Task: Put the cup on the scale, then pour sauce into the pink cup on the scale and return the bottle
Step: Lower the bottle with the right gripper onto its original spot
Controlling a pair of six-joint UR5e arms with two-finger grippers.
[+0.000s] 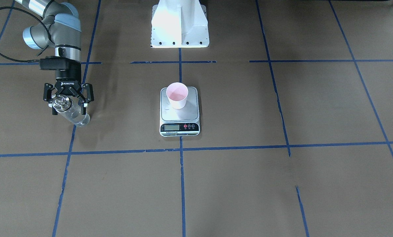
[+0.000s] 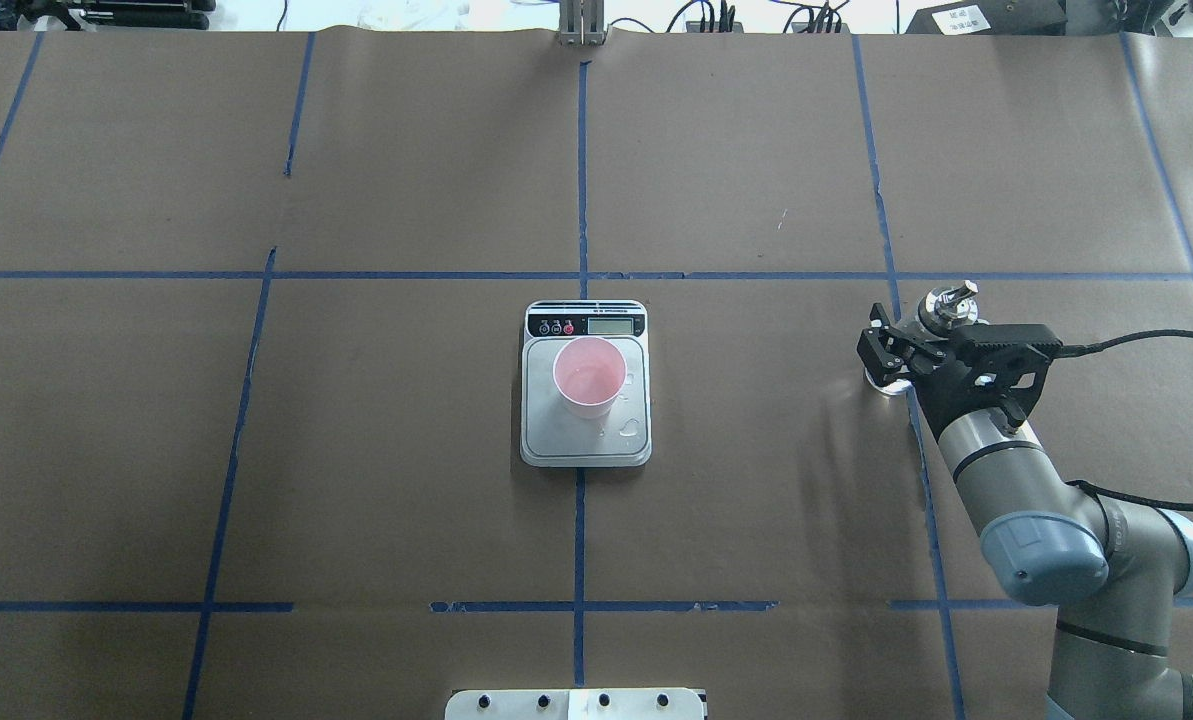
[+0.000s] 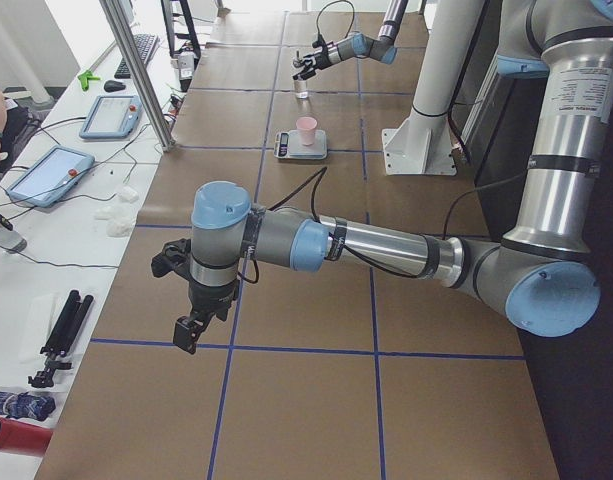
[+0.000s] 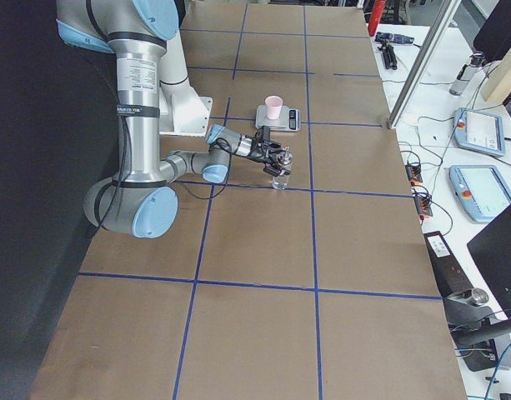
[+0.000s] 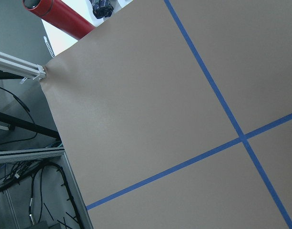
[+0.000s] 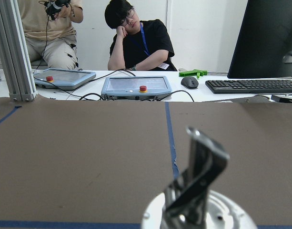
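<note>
The pink cup stands upright on the scale, near the middle of its platform, with a little clear liquid showing inside. Clear droplets lie on the silver platform. The glass bottle stands upright on the table, far to the robot's right of the scale. My right gripper is around it, open, with a finger on either side. The bottle's metal pourer fills the bottom of the right wrist view. My left gripper hangs over the table far from the scale; it is open.
The white robot base stands behind the scale. Blue tape lines cross the brown table cover. Past the table's far edge are two people, tablets and a keyboard. A red tube lies off the table's left end.
</note>
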